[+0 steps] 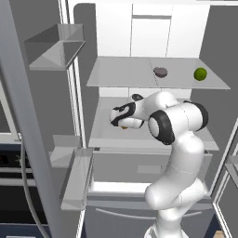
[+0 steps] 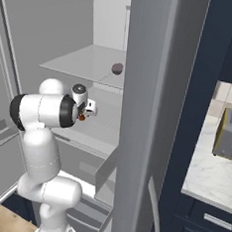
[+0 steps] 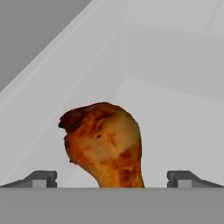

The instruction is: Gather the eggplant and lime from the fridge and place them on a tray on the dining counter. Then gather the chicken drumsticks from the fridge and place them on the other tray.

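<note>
Going for the chicken drumstick (image 3: 105, 146) here, and we've got the tool (image 3: 111, 178) spread wide with nothing in it, one fingertip (image 3: 41, 178) on each side of the meat. To do this bit well, we'd say keep pushing in until the fat end sits properly between the fingers, not just the near tip, and only then squeeze. The shape tapers toward us, so a grab too close to the narrow part will probably slip out. Keeping the hand level with the middle shelf (image 1: 107, 135) should stop us scraping it on the way in.

The drumstick sits on that middle fridge shelf, toward the left side wall, and from the left base view we just catch an orange bit of it under the hand. It looks roasted, mottled orange-brown with darker charred patches up top, rounded and lumpy at the far end.

Up on the shelf above, the eggplant (image 1: 160, 72) and the lime (image 1: 200, 74) are lying well apart from each other, so those aren't gathered yet.
</note>
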Robot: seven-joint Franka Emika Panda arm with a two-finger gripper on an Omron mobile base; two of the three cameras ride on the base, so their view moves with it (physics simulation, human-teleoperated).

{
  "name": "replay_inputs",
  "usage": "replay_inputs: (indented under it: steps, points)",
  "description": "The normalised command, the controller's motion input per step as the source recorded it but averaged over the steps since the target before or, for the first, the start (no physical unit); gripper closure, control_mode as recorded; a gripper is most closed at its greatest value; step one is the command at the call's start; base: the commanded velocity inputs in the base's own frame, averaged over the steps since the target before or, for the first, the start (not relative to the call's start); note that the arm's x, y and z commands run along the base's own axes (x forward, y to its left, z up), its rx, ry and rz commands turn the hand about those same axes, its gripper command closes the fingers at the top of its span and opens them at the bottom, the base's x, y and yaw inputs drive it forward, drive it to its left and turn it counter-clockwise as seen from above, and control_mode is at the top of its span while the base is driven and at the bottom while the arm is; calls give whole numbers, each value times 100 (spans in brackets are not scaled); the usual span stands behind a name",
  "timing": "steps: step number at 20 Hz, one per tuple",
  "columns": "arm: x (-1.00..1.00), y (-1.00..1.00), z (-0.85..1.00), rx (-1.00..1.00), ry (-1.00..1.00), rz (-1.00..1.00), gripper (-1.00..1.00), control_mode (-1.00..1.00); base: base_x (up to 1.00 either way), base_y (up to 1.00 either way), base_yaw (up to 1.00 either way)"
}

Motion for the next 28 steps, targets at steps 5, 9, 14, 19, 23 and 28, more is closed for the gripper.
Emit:
replay_inputs:
  steps: [5,9,14,19,23,28]
  points:
    - [35,2,-17,0,0,0,-100,-100,0,0,0]
    - [15,9,-16,0,0,0,-100,-100,0,0,0]
    - [-9,8,-21,-1,0,0,-100,-100,0,0,0]
    - [-28,11,-34,-3,-3,0,-100,-100,0,0,0]
    - [-8,5,-38,-1,-2,0,-100,-100,0,0,0]
    - [19,6,-40,0,-2,0,-100,-100,0,0,0]
